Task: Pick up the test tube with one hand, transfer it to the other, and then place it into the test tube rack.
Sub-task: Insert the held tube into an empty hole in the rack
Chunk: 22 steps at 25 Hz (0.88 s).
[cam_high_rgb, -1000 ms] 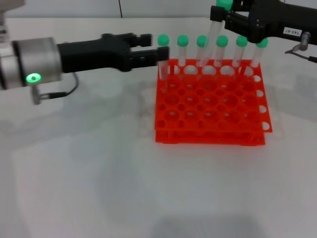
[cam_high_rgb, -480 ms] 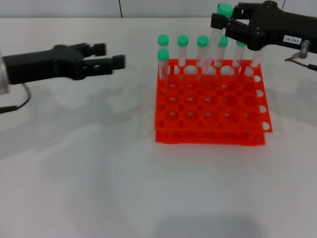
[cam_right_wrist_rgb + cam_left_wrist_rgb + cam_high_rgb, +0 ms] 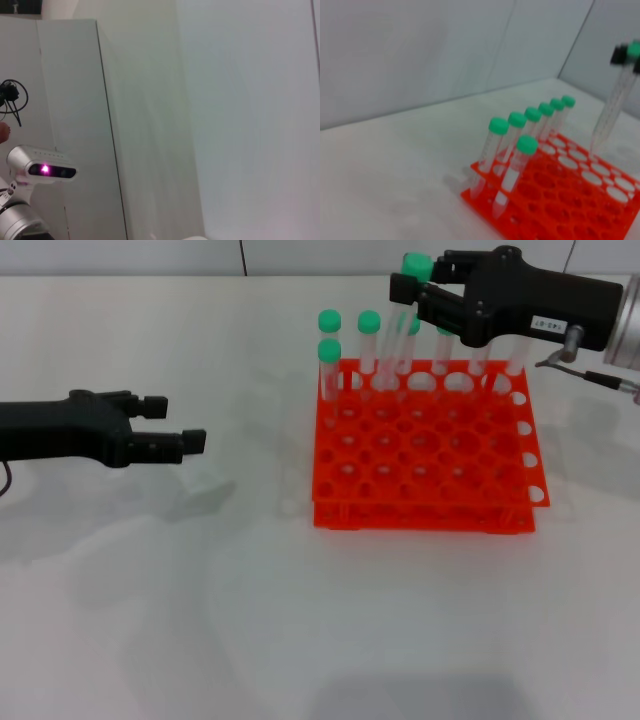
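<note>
White table point(image 3: 300, 640) holds the orange rack point(image 3: 425, 455). Over its back row, the right gripper point(image 3: 408, 288) has its fingers closed on the test tube point(image 3: 405, 335). Far left, the left gripper point(image 3: 175, 425) waits, fingers apart, holding nothing.

The rack point(image 3: 425, 450) stands on the desk point(image 3: 200, 620) right of centre, toward the far edge. Tubes point(image 3: 369, 340) stand in its far row, and one tube point(image 3: 329, 365) just before them at the left corner. The right gripper point(image 3: 408, 285) holds a tube point(image 3: 405, 335) over the far row. The left gripper point(image 3: 175, 425) is well apart, near the left edge.
</note>
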Each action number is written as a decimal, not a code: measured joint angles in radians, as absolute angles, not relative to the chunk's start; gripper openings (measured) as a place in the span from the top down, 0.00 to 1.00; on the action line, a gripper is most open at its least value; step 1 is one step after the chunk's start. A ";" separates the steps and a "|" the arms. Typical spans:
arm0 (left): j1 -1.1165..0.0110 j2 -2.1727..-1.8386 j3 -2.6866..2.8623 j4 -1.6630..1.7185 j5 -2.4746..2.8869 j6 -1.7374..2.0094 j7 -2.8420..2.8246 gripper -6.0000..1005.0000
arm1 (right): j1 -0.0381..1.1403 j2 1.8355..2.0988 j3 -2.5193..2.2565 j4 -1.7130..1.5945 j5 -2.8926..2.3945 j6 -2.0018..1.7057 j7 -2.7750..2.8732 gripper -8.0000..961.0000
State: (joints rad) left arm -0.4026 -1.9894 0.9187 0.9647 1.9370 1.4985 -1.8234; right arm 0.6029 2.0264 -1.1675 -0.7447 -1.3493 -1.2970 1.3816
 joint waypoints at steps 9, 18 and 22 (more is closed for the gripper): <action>-0.415 -1.974 0.920 0.966 1.987 1.539 -1.754 0.12 | 0.624 2.026 -1.261 -0.738 -1.293 -1.211 1.366 0.73; -0.437 -1.977 0.926 0.958 2.048 1.548 -1.731 0.12 | 0.641 2.026 -1.334 -0.736 -1.274 -1.095 1.365 0.73; -0.441 -1.981 0.927 0.954 2.054 1.548 -1.721 0.12 | 0.643 2.026 -1.351 -0.734 -1.268 -1.058 1.362 0.73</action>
